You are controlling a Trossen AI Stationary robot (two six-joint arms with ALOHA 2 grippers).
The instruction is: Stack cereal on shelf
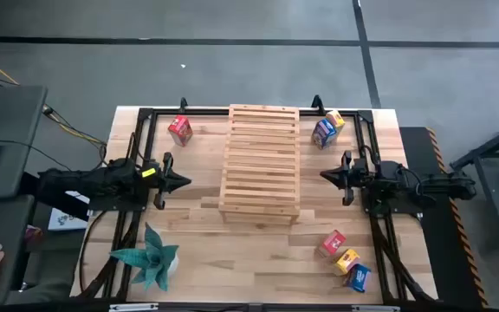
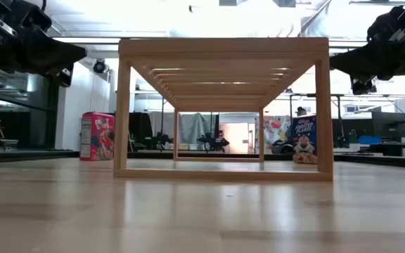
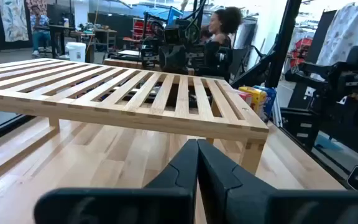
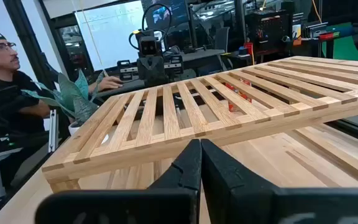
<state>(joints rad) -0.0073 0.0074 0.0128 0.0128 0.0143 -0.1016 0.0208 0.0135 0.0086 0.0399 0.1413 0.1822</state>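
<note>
Though hidden low, teal plant (image 1: 150, 257) overhead

Light is even and bright over the table (image 1: 258, 251) from above, with only faint shadows under the rack (image 1: 260, 165). At table height, ceiling lights and far windows glare white behind the rack, and the near tabletop is blurred. Both wrist pictures are sharp on the slats, softer on the near dark fingers (image 3: 197, 180).
</note>
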